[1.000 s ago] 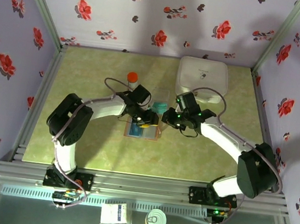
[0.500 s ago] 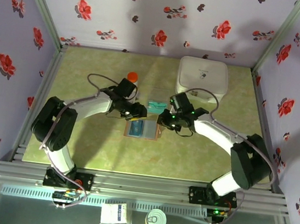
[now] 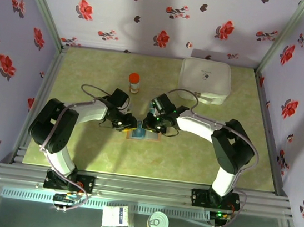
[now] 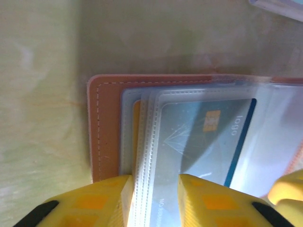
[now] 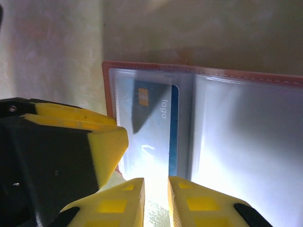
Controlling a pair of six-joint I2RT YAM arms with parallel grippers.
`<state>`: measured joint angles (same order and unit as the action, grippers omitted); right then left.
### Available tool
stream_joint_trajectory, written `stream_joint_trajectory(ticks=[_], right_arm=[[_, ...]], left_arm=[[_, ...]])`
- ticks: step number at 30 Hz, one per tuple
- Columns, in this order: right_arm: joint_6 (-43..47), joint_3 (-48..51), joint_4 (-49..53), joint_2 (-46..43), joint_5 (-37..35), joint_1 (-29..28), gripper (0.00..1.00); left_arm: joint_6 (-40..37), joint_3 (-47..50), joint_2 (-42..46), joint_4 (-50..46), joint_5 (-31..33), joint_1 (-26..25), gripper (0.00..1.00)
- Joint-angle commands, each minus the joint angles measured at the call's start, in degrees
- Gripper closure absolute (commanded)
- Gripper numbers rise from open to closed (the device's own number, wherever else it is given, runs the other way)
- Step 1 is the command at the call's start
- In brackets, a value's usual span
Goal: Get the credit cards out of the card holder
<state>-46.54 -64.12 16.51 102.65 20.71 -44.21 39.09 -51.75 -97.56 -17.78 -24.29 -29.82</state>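
Left claw [image 4: 155, 189]: narrow, astride the stitched edges of the clear sleeves, not visibly pinching. Right claw [image 5: 156, 187]: almost closed at the lower edge of the sleeve holding a teal credit card [image 5: 156, 123]; grip impossible to confirm. Card holder [image 4: 106, 137] flat and open on the worktop [image 4: 42, 94], between both. Best to pin the stiff brown cover, then slide the rigid card out along its slick, floppy pocket.
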Motion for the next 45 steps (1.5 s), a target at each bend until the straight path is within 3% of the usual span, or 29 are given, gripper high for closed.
stream_joint_trajectory(ticks=[1, 11, 18, 35, 45], right_arm=[[-0.7, -1.6, -1.2, 1.5, 1.3, -0.3, 0.79], [1.1, -2.8, 0.0, 3.7, 1.3, -0.2, 0.79], [1.2, -2.6, 0.2, 3.9, 0.8, -0.1, 0.79], [0.4, -1.7, -3.1, 6.8, 2.4, 0.2, 0.81], [2.3, -0.7, 1.3, 5.6, -2.0, 0.9, 0.81]], left_arm=[[0.5, 2.0, 0.0, 1.0, 0.4, 0.4, 0.71], [-0.2, -2.4, 3.8, -3.3, 0.7, 0.7, 0.71], [-1.7, -3.9, -0.4, -3.4, -0.5, 0.6, 0.77], [-1.5, 0.1, -0.9, -3.4, 0.8, 0.6, 0.83], [-2.0, -1.1, -0.9, -4.7, 1.7, 0.7, 0.83]])
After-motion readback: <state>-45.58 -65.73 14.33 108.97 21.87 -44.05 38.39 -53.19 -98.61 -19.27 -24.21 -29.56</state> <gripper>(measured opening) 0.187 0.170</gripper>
